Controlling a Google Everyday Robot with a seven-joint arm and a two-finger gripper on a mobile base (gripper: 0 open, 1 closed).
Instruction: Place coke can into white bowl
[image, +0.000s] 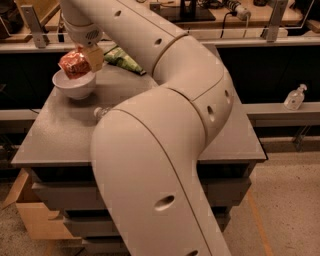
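The coke can (73, 65), red and dented, hangs tilted just over the white bowl (75, 88), its lower side level with the bowl's rim. The bowl stands at the far left corner of the grey table (60, 135). My gripper (82, 59) reaches down from above and is opening around the can; one beige finger (95, 57) shows against the can's right side, the other is hidden behind the can. My large white arm covers the middle of the view.
A green snack bag (122, 59) lies on the table right of the bowl. A clear plastic bottle's end (100, 111) peeks out from behind my arm. A small bottle (294, 97) stands on the right ledge. A cardboard box (31, 215) sits on the floor at the left.
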